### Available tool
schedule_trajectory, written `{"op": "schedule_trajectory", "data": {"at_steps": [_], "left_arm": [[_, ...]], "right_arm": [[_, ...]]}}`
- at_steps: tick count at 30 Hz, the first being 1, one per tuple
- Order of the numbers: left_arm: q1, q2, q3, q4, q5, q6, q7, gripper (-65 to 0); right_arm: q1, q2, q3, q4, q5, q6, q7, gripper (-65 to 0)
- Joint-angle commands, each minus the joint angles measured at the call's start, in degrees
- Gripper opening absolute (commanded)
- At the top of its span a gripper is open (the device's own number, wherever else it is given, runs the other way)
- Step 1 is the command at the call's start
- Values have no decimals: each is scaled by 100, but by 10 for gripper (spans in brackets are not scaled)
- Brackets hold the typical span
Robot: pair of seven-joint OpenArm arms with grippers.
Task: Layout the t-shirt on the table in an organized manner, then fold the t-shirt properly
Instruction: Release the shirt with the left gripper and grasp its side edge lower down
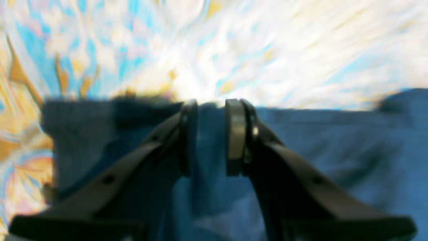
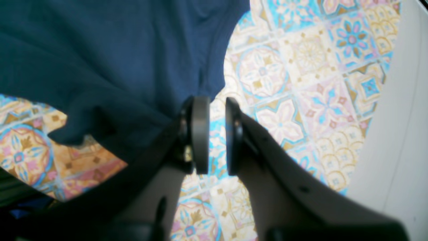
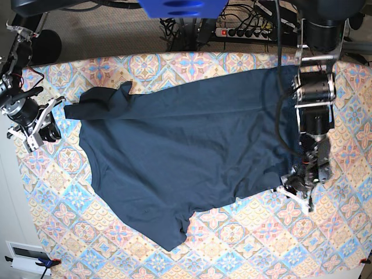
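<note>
While the t-shirt (image 3: 174,145) lies spread across the middle of the desk (image 3: 325,244), it is far from flat: its body runs from the left side of the base view to the right, with one sleeve bunched and folded over at the upper left and a loose flap of cloth trailing toward the near edge. The desk wears a tile-patterned covering of blue, pink and cream.

At the right of the base view the left claw (image 1: 210,137) sits low over the shirt's right-hand edge. From the left wrist view, which is blurred, its two pads stand close together with a strip of blue fabric between them, but it is not gripping the t-shirt (image 1: 334,150) at that edge, and the patterned desk (image 1: 100,50) shows just beyond the hem.

At the left of the base view the right claw (image 3: 34,125) hangs over the desk's left margin, apart from the sleeve. In the right wrist view its pads (image 2: 200,134) are narrowly parted with only the tiled covering (image 2: 301,83) visible in the gap; nothing is held. The t-shirt (image 2: 100,60) fills the upper left of that view, its edge passing just behind the left-hand pad, though whether it touches cannot be told.

Cables and a power strip (image 3: 244,30) lie on the floor beyond the desk's far edge.
</note>
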Motion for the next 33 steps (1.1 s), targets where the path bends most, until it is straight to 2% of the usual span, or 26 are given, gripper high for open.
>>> {"op": "schedule_trajectory", "data": {"at_steps": [1,4,8,12,16,20,24,25,28,33], "left_arm": [[47,-281,-287,417,6,109,-21,-503],[355,-369,-630,927,6,109,261,-503],[803,-510,-665,1604,-38,82,1008,-503],[1463,-483,-621,2166,6,82,1087,-503],[1533,-386,-366,1876,41,100,1104,-503],[1533,-378,-313,1489,41,100,911,-503],[1480,-299,-313,1085,454,109,401,-513],[1436,-228,-313,971,621,109,252,-529],[1102,-88,-313,566,1158,109,-91,-650],[548,115,-322,-207,1615,109,-566,-650]], "right_arm": [[56,135,57,77,71,-5,121,-567],[91,135,48,68,71,-5,121,-567],[65,135,30,68,71,-5,121,-567],[100,135,39,60,71,-5,121,-567],[100,135,39,68,71,-5,121,-567],[100,135,48,68,71,-5,121,-567],[100,135,57,60,71,-5,121,-567],[100,135,57,60,71,-5,121,-567],[108,135,66,60,71,-5,121,-567],[108,135,66,60,71,-5,121,-567]]}}
